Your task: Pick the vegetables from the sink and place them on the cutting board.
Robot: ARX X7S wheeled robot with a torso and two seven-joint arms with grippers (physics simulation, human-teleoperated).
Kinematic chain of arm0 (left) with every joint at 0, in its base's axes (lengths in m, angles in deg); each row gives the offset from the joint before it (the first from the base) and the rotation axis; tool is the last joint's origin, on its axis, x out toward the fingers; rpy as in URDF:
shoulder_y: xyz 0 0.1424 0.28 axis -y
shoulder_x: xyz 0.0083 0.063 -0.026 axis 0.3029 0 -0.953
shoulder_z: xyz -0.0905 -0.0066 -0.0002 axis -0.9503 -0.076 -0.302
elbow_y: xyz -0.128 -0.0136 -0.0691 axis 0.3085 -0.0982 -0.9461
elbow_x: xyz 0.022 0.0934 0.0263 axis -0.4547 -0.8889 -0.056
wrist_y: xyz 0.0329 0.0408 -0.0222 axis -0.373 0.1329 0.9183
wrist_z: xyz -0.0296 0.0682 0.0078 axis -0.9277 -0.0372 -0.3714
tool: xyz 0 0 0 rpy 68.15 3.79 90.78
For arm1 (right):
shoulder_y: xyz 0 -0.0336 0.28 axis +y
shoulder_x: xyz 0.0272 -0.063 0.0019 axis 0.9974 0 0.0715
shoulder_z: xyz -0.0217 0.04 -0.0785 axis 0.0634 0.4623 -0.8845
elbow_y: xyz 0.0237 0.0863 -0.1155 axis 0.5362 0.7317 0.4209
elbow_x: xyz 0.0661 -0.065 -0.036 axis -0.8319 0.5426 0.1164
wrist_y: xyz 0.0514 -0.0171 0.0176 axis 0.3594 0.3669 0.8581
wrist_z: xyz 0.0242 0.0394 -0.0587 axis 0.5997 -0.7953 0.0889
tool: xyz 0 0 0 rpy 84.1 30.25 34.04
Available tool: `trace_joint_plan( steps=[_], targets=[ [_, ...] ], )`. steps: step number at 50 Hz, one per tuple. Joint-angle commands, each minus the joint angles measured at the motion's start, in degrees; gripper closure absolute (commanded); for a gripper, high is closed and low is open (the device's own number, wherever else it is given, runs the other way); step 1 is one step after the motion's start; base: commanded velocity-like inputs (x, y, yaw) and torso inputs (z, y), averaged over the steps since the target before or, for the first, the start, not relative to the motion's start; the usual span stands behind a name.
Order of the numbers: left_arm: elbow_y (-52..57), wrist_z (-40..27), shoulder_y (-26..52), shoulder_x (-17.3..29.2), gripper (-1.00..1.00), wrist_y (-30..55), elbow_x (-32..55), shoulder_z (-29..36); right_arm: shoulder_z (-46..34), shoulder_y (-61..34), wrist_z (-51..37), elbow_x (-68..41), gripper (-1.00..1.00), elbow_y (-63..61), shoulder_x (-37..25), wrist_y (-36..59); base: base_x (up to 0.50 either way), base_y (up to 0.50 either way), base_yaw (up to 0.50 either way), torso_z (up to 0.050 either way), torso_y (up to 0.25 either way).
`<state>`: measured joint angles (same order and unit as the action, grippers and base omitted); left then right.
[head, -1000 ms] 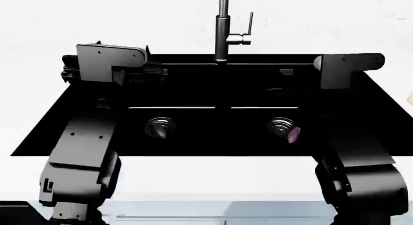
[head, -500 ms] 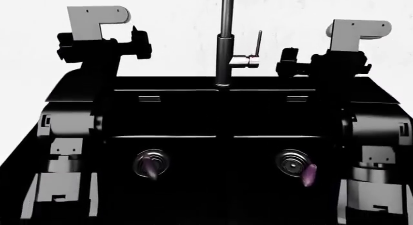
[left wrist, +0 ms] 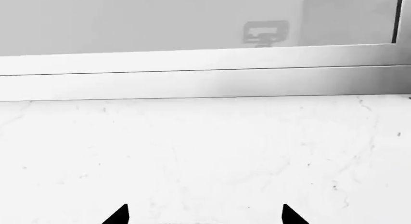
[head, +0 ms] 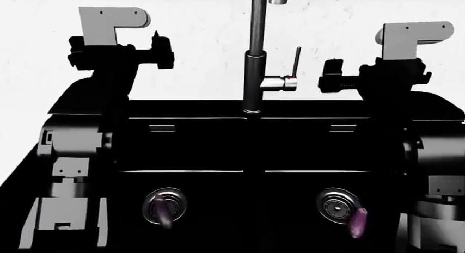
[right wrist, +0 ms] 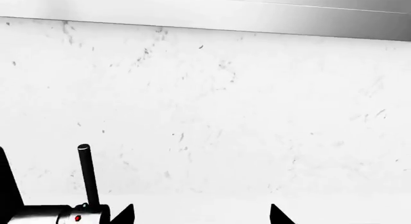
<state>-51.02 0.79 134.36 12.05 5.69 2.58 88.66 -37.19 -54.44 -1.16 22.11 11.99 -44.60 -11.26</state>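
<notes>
The black double-basin sink (head: 247, 139) fills the head view. One dark-purple eggplant (head: 165, 214) lies across the left drain. The other eggplant (head: 358, 221) lies just right of the right drain. Both arms are held high above the sink's back rim, the left wrist (head: 120, 54) left of the faucet and the right wrist (head: 381, 76) to its right, far from both vegetables. My left gripper (left wrist: 205, 219) is open over white counter with nothing between its tips. My right gripper (right wrist: 202, 219) is likewise open and empty. The cutting board is out of view.
The tall dark steel faucet (head: 254, 62) rises between the two arms, its lever (right wrist: 86, 173) close beside my right gripper's fingertip (right wrist: 125, 216). White speckled countertop (left wrist: 205, 151) runs behind the sink up to a grey wall ledge (left wrist: 205, 74).
Both arms have risen and straightened over the sink's back rim. The head view has moved closer and the sink, drains and eggplants now sit lower in it.
</notes>
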Motion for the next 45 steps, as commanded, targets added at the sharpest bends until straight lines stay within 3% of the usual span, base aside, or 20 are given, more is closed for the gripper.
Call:
trace_joint_plan(
  steps=[1, 5, 9, 14, 20, 29, 34, 38, 45],
  targets=[
    [14.0, 4.2, -4.2, 1.5, -1.0, 10.0, 3.6, 2.4, -2.9, 3.1, 2.6, -2.0, -1.0, -14.2, -5.6, 11.6, 0.5, -0.01, 0.0, 0.0, 0.0],
    [32.5, 10.1, -9.6, 5.8, -1.0, 21.5, 8.8, 5.5, -5.9, 5.2, 6.1, -5.6, -1.0, -28.0, -11.4, 23.8, 0.5, -0.01, 0.0, 0.0, 0.0],
    [44.9, 16.9, -13.5, 12.4, -1.0, 26.4, 13.3, 8.4, -6.7, 5.3, 8.3, -10.8, -1.0, -38.9, -17.2, 34.2, 0.5, -0.01, 0.0, 0.0, 0.0],
    [48.2, 22.9, -15.7, 19.5, -1.0, 26.2, 15.0, 10.4, -11.1, -1.2, -15.3, -47.6, -1.0, -37.4, -29.3, 34.2, 0.5, -0.01, 0.0, 0.0, 0.0],
    [45.8, 26.1, -11.1, 22.2, -1.0, 28.8, 15.8, 11.4, -19.3, -8.7, -23.9, -60.0, -1.0, -33.9, -33.1, 33.9, 0.5, -0.01, 0.0, 0.0, 0.0],
    [37.2, 37.6, -4.5, 27.0, -1.0, 25.9, 15.2, 21.9, -38.1, -15.6, -8.8, -48.4, -1.0, -25.5, -32.7, 28.0, 0.5, -0.01, 0.0, 0.0, 0.0],
    [34.5, 39.7, -3.5, 27.7, -1.0, 27.6, 15.0, 24.6, -47.6, -20.4, 0.5, -41.6, -1.0, -19.8, -31.0, 24.8, 0.5, -0.01, 0.0, 0.0, 0.0],
    [34.6, 38.2, -5.0, 26.1, -1.0, 33.4, 17.4, 22.9, -50.1, -21.6, 3.1, -40.1, -1.0, -18.0, -30.6, 23.8, 0.5, -0.01, 0.0, 0.0, 0.0],
    [31.6, 31.2, -5.1, 19.2, -1.0, 47.6, 20.3, 14.2, -49.3, -19.2, 2.9, -42.2, -1.0, -17.8, -30.3, 23.5, 0.5, -0.01, 0.0, 0.0, 0.0]
  ],
)
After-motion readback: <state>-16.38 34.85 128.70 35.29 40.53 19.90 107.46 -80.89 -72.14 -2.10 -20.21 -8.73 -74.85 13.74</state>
